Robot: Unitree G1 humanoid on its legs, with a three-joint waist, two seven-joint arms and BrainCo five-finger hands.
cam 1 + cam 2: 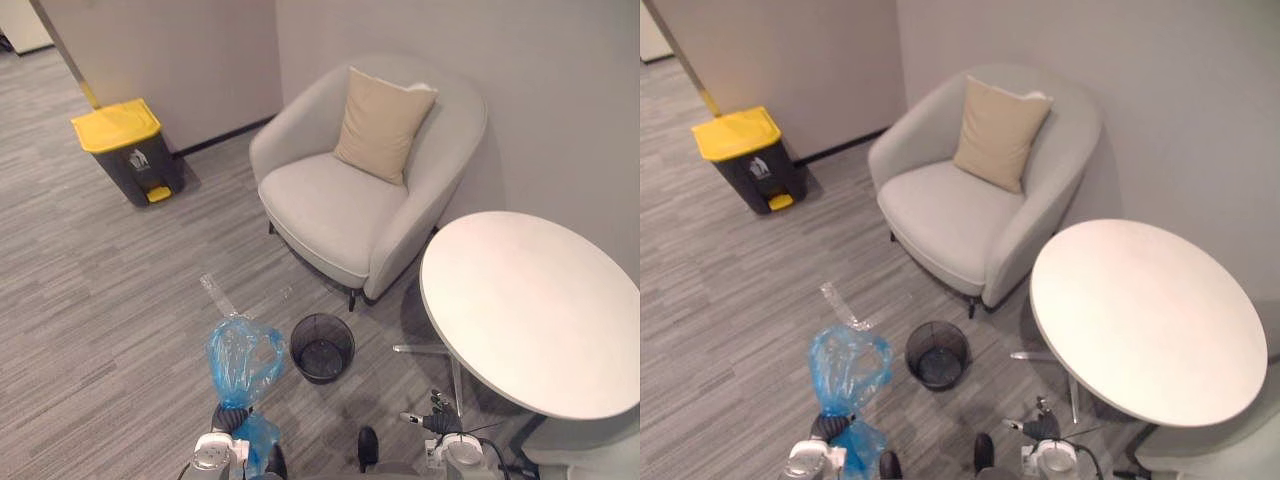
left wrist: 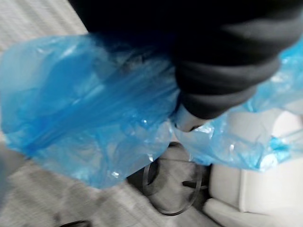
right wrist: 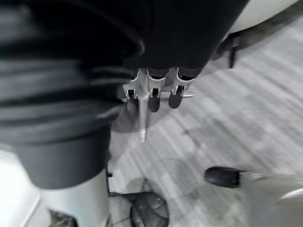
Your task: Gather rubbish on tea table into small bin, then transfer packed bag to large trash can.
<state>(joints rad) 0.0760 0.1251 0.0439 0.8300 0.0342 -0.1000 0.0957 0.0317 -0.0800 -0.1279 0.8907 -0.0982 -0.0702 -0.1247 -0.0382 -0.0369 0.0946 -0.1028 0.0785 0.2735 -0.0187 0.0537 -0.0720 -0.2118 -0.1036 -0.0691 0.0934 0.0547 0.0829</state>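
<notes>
- Left hand [image 1: 229, 419], bottom left of the head view: sunk in blue plastic, so whether it is clamped on the bag cannot be told.
- Bag [image 1: 240, 360]: blue and crumpled, bunched around the left hand and rising just above it. The left wrist view shows it hanging clear of the floor, so it is judged to be carried.
- A clear strip of plastic [image 1: 216, 295] lies on the floor just above the bag. Cannot tell if it belongs to the bag.
- Right hand [image 1: 434, 412], bottom right of centre, low beside the table's foot: fingers [image 3: 152, 94] straight and apart, holding nothing.
- Small bin [image 1: 322, 317]: black mesh, upright at lower centre, just right of the bag, not touching it, with no liner in it.
- Table [image 1: 530, 310]: round and white, at right. Its top shows plain white.
- Armchair [image 1: 340, 205] with a beige cushion [image 1: 380, 122], upper centre, behind the bin.
- Trash can [image 1: 120, 128]: dark with a yellow lid, shut, upper left against the wall, well apart from the bag.
- Step, judged: gathering is done, the bag is out of the small bin, and the carry to the trash can is in hand.
- Next move calls for walking toward the upper left across open floor with the bag held off the carpet, then getting the yellow lid open, probably by its pedal [image 1: 158, 194], before dropping the bag in.
</notes>
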